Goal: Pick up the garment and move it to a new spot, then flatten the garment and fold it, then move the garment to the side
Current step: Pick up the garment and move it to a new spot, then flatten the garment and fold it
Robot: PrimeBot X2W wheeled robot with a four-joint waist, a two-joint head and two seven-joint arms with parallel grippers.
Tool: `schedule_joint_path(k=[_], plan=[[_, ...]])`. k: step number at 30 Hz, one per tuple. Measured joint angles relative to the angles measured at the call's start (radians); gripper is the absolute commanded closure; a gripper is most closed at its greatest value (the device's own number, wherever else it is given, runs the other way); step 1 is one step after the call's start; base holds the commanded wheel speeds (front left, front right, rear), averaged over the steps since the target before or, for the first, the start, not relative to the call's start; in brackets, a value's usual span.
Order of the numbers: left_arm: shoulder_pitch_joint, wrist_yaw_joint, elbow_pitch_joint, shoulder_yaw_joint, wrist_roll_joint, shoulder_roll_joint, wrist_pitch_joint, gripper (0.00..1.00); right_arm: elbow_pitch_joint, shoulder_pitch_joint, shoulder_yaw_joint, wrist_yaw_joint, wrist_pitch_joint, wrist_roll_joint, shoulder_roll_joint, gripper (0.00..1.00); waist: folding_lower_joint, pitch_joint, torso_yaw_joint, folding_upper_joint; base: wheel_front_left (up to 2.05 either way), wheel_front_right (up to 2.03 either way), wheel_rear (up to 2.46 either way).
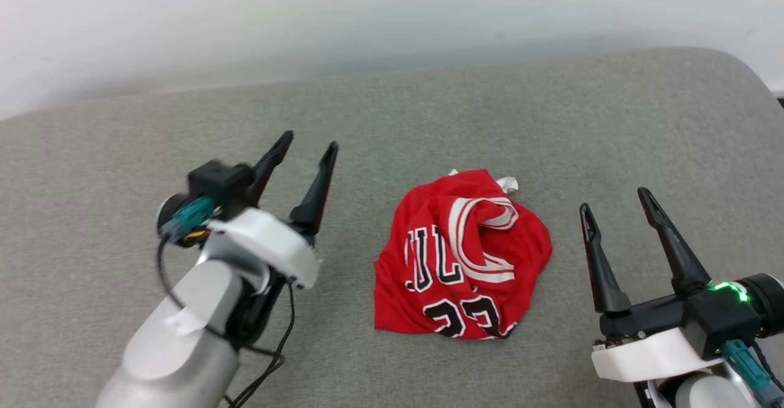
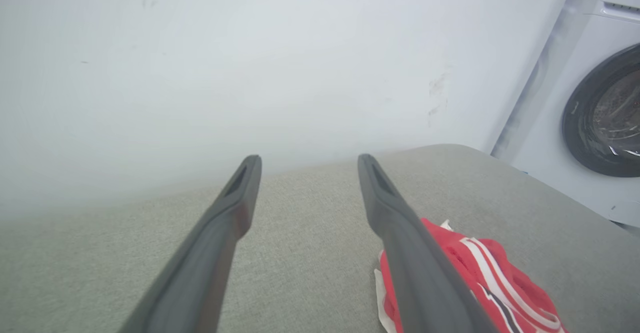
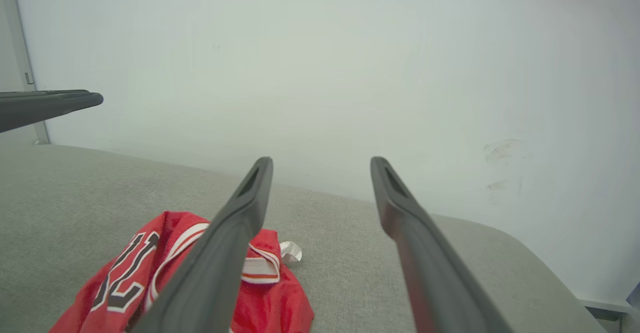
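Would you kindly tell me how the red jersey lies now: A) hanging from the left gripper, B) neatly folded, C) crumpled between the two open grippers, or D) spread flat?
C: the garment lies bunched on the grey surface, apart from the left gripper and right gripper, both open.

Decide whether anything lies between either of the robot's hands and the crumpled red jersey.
Nothing visible does. The jersey lies crumpled on the grey surface between the open left hand and the open right hand, touching neither, with just bare surface in each gap.
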Motion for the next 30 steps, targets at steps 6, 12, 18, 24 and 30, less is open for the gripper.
schedule_joint_path(k=[6, 12, 18, 24, 30], plan=[[0.185, 0.066, -0.205, 0.172, 0.057, 0.043, -0.007, 0.00, -0.018, 0.021, -0.017, 0.000, 0.000, -0.001, 0.000, 0.00, -0.0001, -0.045, 0.041, 0.0000, 0.00, 0.00, 0.00], [0.434, 0.065, -0.360, 0.282, 0.136, -0.005, -0.007, 0.00, -0.029, 0.042, -0.023, 0.000, 0.000, 0.006, 0.000, 0.00, -0.0001, -0.071, 0.052, 0.0000, 0.00, 0.00, 0.00], [0.559, 0.026, -0.414, 0.322, 0.230, -0.080, -0.007, 0.00, -0.030, 0.052, -0.016, 0.000, 0.000, 0.010, 0.000, 0.00, 0.0000, -0.076, 0.051, 0.0000, 0.00, 0.00, 0.00], [0.580, -0.031, -0.399, 0.327, 0.291, -0.110, -0.007, 0.00, -0.029, 0.052, -0.007, 0.000, 0.000, 0.013, 0.000, 0.00, 0.0000, -0.074, 0.041, 0.0000, 0.00, 0.00, 0.00], [0.506, -0.068, -0.369, 0.300, 0.292, -0.136, 0.004, 0.00, -0.034, 0.046, 0.000, 0.000, 0.000, 0.021, 0.000, 0.00, 0.0000, -0.037, 0.018, 0.0000, 0.00, 0.00, 0.00]])
